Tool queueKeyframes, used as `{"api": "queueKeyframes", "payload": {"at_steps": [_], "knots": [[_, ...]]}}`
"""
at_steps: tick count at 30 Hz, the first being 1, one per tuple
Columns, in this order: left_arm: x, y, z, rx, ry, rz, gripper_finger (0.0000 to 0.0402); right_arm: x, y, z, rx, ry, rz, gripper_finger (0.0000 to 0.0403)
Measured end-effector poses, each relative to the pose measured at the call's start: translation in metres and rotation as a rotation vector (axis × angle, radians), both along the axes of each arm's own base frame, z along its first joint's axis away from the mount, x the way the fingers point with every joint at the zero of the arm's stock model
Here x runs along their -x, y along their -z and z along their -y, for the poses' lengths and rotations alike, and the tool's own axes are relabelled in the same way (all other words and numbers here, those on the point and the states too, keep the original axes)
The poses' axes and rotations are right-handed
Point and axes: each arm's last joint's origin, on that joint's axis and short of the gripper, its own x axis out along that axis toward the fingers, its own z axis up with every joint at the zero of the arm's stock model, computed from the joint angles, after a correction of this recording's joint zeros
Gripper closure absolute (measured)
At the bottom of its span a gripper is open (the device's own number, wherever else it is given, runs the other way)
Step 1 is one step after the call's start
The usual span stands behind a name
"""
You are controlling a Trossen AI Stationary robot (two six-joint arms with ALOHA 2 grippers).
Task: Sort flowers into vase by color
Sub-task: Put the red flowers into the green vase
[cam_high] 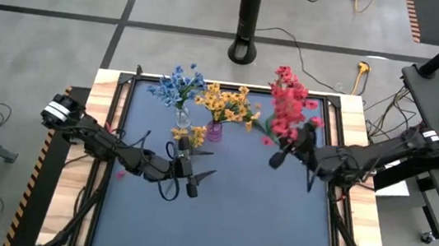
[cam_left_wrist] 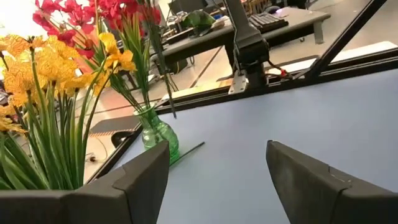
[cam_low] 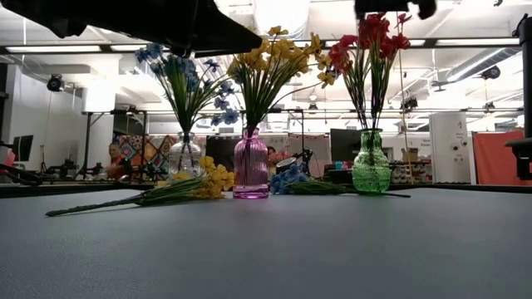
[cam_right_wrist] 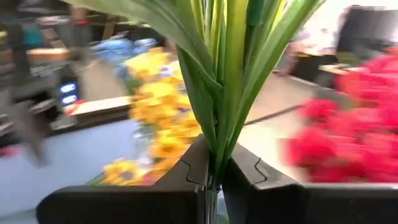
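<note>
Left hand (cam_high: 184, 179), fingers apart and holding nothing, hovers over the matte dark surface (cam_high: 234, 216). Beyond it, a yellow sprig (cam_low: 150, 196) lies flat beside the ribbed pink glass vase (cam_low: 250, 164) of yellow flowers (cam_low: 274, 50). Right hand (cam_right_wrist: 214, 180) is clamped on green stems (cam_right_wrist: 227, 74) of red flowers (cam_low: 370, 37) above the green glass vase (cam_low: 371, 163). Blue flowers (cam_low: 179, 71) stand in a clear vase (cam_low: 184, 156). No writing is legible.

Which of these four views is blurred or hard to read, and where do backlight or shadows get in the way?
Right wrist view: soft; the red blossoms and yellow blossoms smear, while the green stems in the right gripper read sharper. Low view: bright ceiling lights leave an arm overhead in dark silhouette. Left wrist view: sharp, with washed-out highlights at one corner. High view: evenly lit, with no harsh shadows on the blue mat.
</note>
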Motion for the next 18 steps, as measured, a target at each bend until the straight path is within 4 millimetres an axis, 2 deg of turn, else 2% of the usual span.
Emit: {"api": "queueKeyframes", "payload": {"at_steps": [7,14,18], "knots": [[0.0,0.0,-0.001,-0.022,-0.002,-0.008,0.0157,0.007,-0.004,0.013,0.06,0.195,-0.022,0.0385],[0.0,0.0,-0.001,-0.04,-0.001,-0.018,0.0163,0.004,-0.004,0.034,0.059,0.292,-0.024,0.0385],[0.0,0.001,-0.001,-0.044,0.0,-0.026,0.0164,0.002,-0.004,0.043,0.036,0.275,0.0,0.0385]]}}
